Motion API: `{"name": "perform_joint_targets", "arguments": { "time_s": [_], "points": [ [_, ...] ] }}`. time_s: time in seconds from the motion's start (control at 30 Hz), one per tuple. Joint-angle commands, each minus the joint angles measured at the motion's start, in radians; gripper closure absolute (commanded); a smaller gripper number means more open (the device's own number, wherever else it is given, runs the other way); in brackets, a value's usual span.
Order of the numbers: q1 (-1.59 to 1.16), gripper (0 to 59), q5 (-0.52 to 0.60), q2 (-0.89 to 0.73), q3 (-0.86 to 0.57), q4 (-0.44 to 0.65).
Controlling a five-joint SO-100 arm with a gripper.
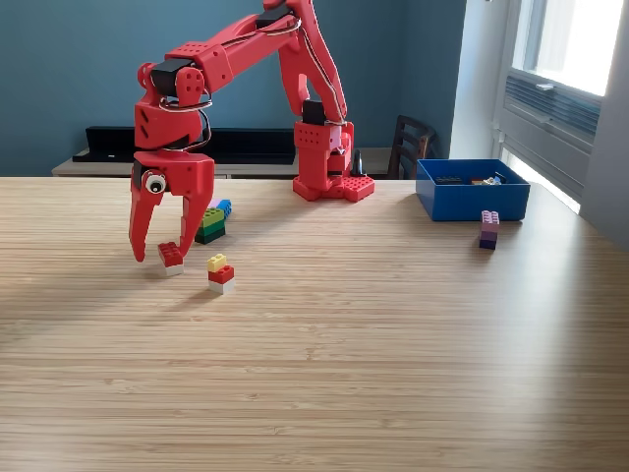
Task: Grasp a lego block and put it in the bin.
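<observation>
A lego block (171, 258), red on top with a white layer beneath, is being straddled by the gripper (163, 248) on the wooden table (393, 344), toward the exterior view's left. The gripper is being held with its two fingers pointing down and spread wide, one fingertip (139, 254) being seen to the left of the block and the other just above its right side; whether either finger is touching the block cannot be told. The block is resting on the table, not lifted.

Just to the right of it, a second small stack (220, 273) of yellow, red and white pieces is being shown standing on the table. Behind the gripper, a cluster of blocks (213, 221) in green, blue, pink and a dark colour is partly being hidden by the arm (246, 49).

The red arm is being bent over from its base (332, 167), which is fixed at the far edge of the table near the middle.

The bin (472, 192), a shallow blue box, is being seen well apart on the exterior view's right, with a few small pieces inside. A pink and purple stack (488, 229) is standing just in front of it.
</observation>
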Motion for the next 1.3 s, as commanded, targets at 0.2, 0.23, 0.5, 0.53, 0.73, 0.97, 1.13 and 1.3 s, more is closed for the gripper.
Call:
{"name": "perform_joint_targets", "arguments": {
  "time_s": [0.2,0.23,0.5,0.53,0.73,0.97,1.13,1.3],
  "points": [
    [-0.011,52.0,0.029,-0.054,-0.184,0.071],
    [-0.012,54.5,0.031,-0.063,-0.196,0.077],
    [-0.025,58.6,0.032,-0.084,-0.213,0.094],
    [-0.025,58.6,0.031,-0.08,-0.213,0.095],
    [-0.023,58.6,-0.006,-0.074,-0.167,0.15],
    [-0.052,58.6,-0.031,0.051,-0.308,0.336],
    [-0.199,58.6,-0.048,0.262,-0.334,0.431],
    [-0.446,58.6,-0.067,0.425,-0.281,0.477]
  ]
}}
